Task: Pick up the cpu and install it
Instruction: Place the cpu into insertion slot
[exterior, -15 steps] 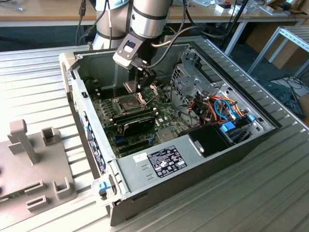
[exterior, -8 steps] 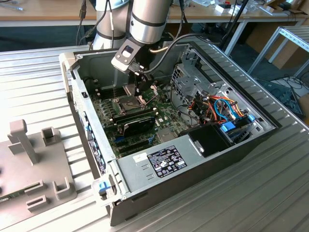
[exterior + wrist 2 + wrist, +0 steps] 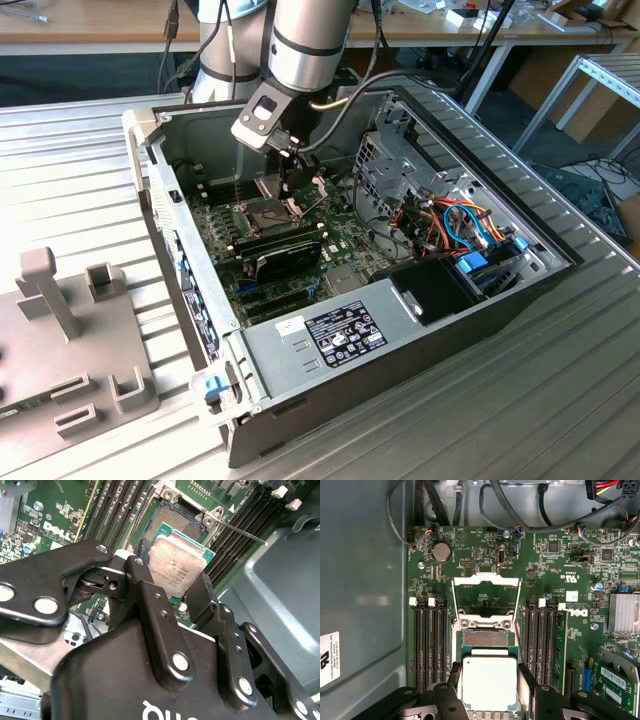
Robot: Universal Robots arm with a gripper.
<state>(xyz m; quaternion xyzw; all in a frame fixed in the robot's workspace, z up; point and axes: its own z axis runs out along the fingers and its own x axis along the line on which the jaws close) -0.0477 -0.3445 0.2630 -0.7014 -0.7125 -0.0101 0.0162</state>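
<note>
The cpu (image 3: 489,680), a flat square chip with a dull silver top on a green edge, is held by two opposite edges between the black fingers of my gripper (image 3: 489,692). In the second wrist view the cpu (image 3: 177,565) hangs partly over the open socket (image 3: 172,522), offset toward one side. The socket (image 3: 485,639) lies bare, with its hinged metal frame (image 3: 486,580) swung open beyond it. In the exterior view my gripper (image 3: 290,170) reaches down into the computer case just above the socket (image 3: 262,212).
Black memory slots (image 3: 432,645) flank the socket on both sides. The case wall (image 3: 180,210), a drive cage (image 3: 395,170) with orange and blue cables (image 3: 455,225), and the power supply (image 3: 335,335) crowd the board. A grey fixture (image 3: 60,340) sits at the exterior view's left.
</note>
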